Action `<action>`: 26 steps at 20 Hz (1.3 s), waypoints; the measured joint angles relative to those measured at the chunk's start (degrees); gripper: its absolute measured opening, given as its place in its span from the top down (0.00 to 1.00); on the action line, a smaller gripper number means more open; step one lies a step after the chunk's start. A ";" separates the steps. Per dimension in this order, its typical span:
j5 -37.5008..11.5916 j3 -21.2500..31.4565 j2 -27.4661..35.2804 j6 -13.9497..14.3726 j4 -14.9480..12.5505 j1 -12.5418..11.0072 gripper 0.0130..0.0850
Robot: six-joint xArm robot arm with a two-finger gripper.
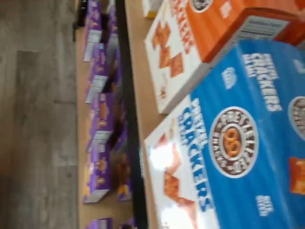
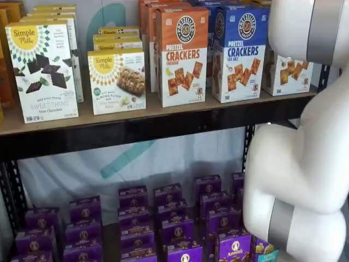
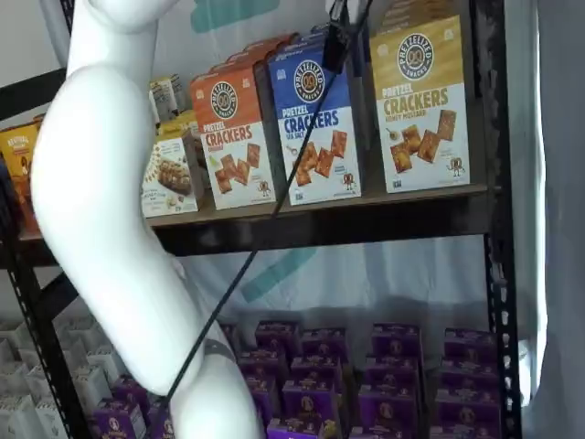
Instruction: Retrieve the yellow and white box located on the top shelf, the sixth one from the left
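The wrist view looked down on a blue pretzel-cracker carton (image 1: 238, 143) and an orange carton (image 1: 200, 43) on the tan wooden top shelf (image 1: 140, 95), purple boxes (image 1: 100, 119) below.

In a shelf view, the yellow and white box (image 2: 286, 73) stood at the right end of the board, half hidden behind the white arm (image 2: 305, 164).

In a shelf view, that box (image 3: 422, 105) stood upright at upper right, just beside the blue carton. The black gripper (image 3: 336, 41) hung at the top edge; its opening could not be told.
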 joint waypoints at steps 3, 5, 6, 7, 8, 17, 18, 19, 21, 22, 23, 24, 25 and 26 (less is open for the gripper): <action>-3.15 0.81 -0.09 0.14 1.48 0.17 0.00; -4.96 1.19 0.02 0.28 2.07 0.58 0.00; -6.20 1.44 0.09 0.30 2.23 0.96 0.00; -7.39 1.60 0.20 0.32 2.26 1.39 0.00; -8.59 1.78 0.30 0.27 2.07 1.90 0.00; -14.98 1.41 2.61 -0.18 -1.08 5.74 0.00; -15.24 1.24 2.87 -0.22 -1.42 5.98 0.00; -15.51 1.10 3.08 -0.27 -1.72 6.18 0.00; -16.03 0.52 3.78 -0.40 -2.28 6.53 0.00; -16.14 0.13 4.16 -0.47 -2.53 6.63 0.00; -16.43 -0.22 4.51 -0.62 -2.84 6.72 0.00; -16.45 -0.82 4.98 -0.74 -3.27 6.79 0.00; -16.34 -1.51 5.51 -0.86 -3.79 6.87 0.00; -15.95 -2.29 6.06 -0.92 -4.47 6.99 0.00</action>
